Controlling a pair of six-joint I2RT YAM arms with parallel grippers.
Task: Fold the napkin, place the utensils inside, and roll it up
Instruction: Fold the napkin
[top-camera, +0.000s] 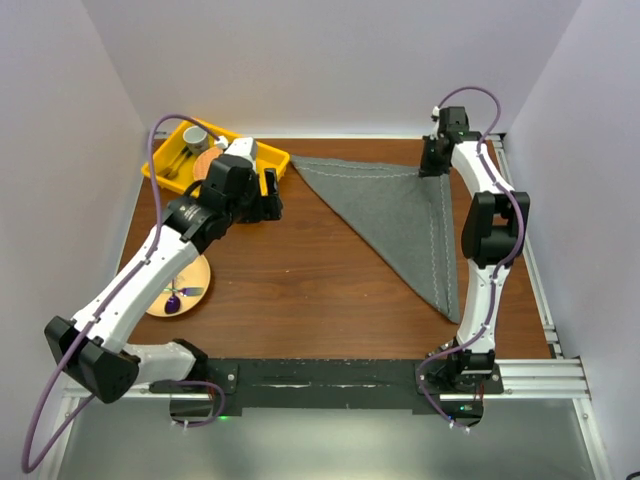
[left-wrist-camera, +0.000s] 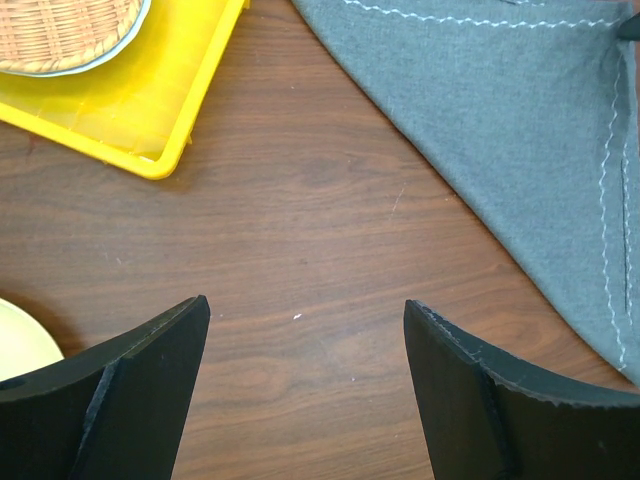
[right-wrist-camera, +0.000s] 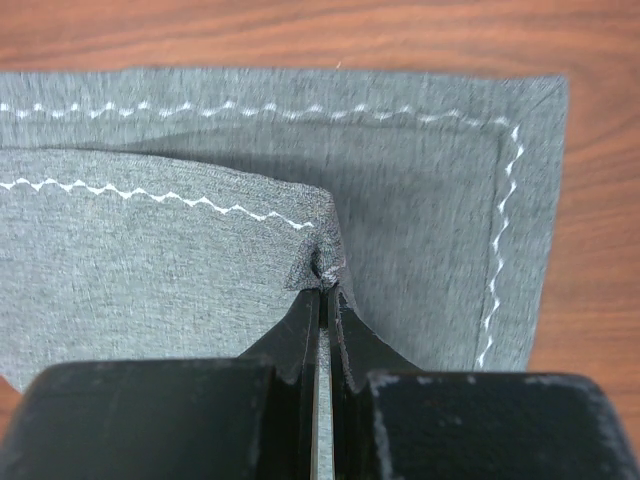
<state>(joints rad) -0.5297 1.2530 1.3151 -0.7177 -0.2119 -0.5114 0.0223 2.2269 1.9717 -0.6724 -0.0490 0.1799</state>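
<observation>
So the napkin (top-camera: 400, 215) was lying on the wooden table (top-camera: 300, 290) folded into a triangle, spread over the far right part, with its long edge running diagonally from the far middle down toward the near right side. Right gripper (right-wrist-camera: 322, 300) was at the far right corner, jaws pinched tight on the corner of the upper layer. That bit of cloth was bunched up between the tips, and the lower layer's corner with its pale zigzag stitching lay flat just past it. Left gripper (left-wrist-camera: 305, 330) was spread wide, holding nothing, hovering over bare wood between the napkin's diagonal edge and a yellow tray (left-wrist-camera: 170, 120) at the far left. Tray had a wicker basket (left-wrist-camera: 60, 30) in it. A pale yellow plate (top-camera: 195, 275) sat nearer on the left, partly under the left arm
</observation>
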